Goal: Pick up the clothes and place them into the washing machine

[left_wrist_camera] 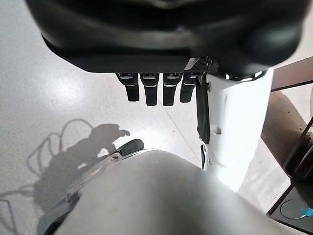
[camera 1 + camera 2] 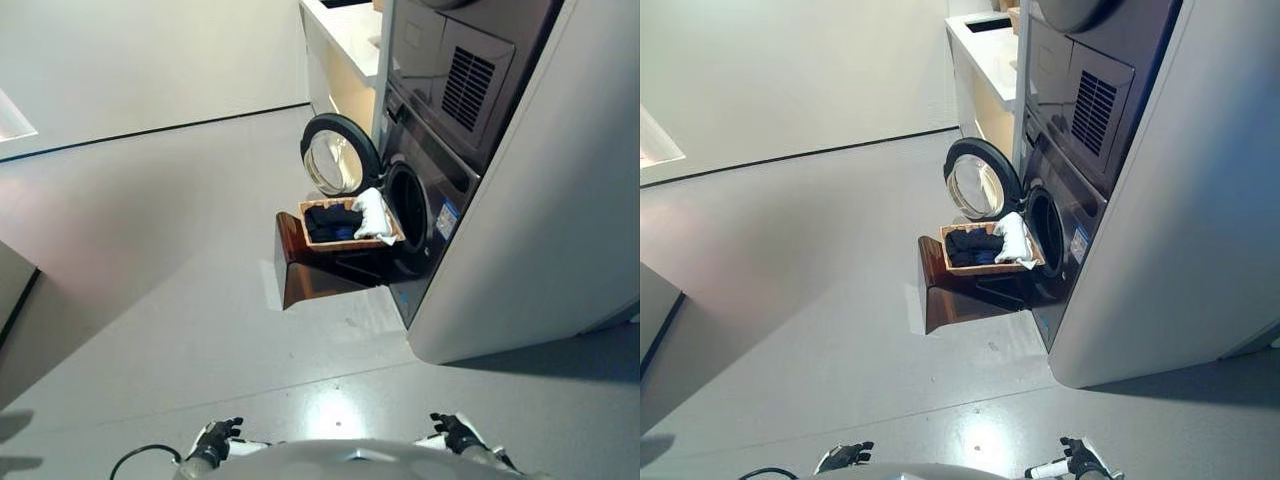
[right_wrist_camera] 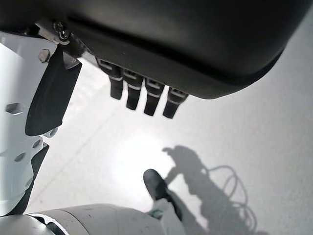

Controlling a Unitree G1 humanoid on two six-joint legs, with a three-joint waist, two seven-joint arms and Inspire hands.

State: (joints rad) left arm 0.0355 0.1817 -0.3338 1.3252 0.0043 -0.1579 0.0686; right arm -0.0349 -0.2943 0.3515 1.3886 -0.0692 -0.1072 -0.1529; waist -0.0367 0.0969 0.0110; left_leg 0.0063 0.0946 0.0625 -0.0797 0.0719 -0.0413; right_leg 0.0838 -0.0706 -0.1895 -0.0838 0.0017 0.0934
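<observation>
Both hands, left (image 2: 213, 441) and right (image 2: 456, 432), hang empty with fingers straight, well short of the clothes (image 2: 350, 217) lying in a basket (image 2: 345, 243) ahead, just beside the washer's (image 2: 425, 190) open door (image 2: 337, 153).

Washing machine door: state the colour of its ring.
Black ring around clear glass, clearest in the left eye view.

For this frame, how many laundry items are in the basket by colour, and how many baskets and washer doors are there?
Dark clothes: 1 pile, separate pieces cannot be told apart
White cloth: 1
Basket: 1
Open washing machine door: 1
Total: 4
</observation>
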